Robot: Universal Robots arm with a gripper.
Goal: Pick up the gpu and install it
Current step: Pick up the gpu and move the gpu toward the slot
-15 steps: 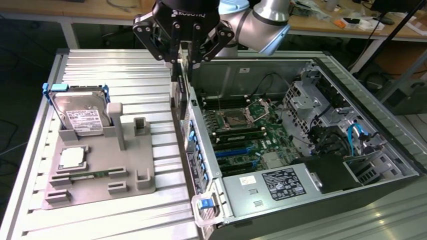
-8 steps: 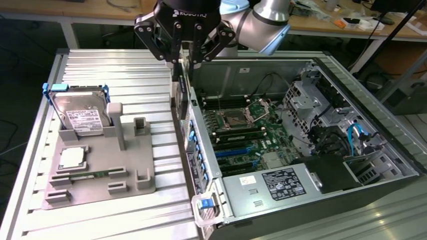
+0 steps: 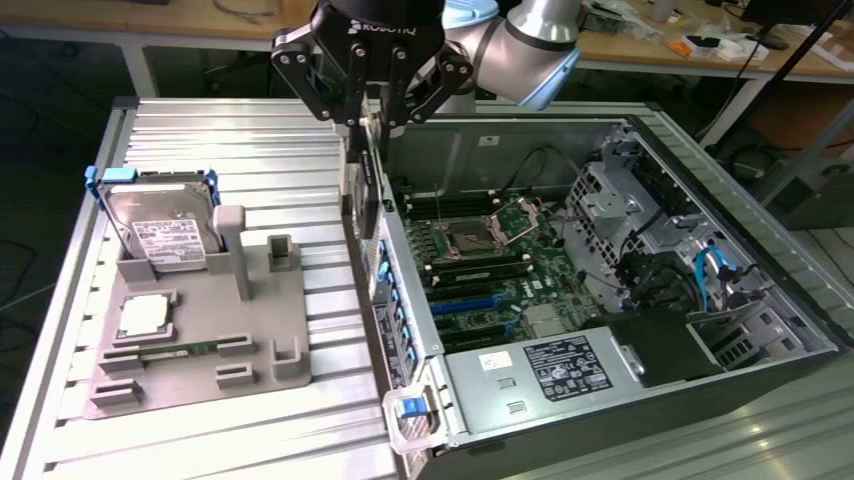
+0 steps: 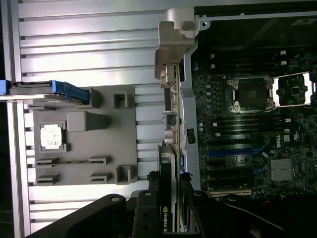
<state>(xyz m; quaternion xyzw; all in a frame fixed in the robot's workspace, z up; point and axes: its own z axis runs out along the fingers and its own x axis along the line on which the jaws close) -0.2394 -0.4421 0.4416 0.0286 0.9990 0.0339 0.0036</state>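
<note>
My gripper [image 3: 370, 118] is shut on the gpu [image 3: 363, 195], a thin dark card that hangs on edge, long side down, from the fingers. The card is above the near wall of the open computer case [image 3: 400, 330], at the seam between the ribbed table and the motherboard [image 3: 487, 265]. In the wrist view the gpu [image 4: 169, 124] appears edge-on, with its silvery bracket [image 4: 173, 44] at the far end, and my gripper [image 4: 168, 201] clamps it from both sides. The card lies along the case wall, beside the blue expansion slots [image 4: 225, 151].
A grey parts holder [image 3: 254, 340] lies on the ribbed table at the exterior view's left. It carries a hard drive in a blue frame [image 3: 160, 225], a processor chip [image 3: 144, 315] and a green RAM stick [image 3: 174, 350]. Inside the case are the CPU socket [image 3: 474, 238], a power supply [image 3: 561, 365] and drive cages [image 3: 627, 210].
</note>
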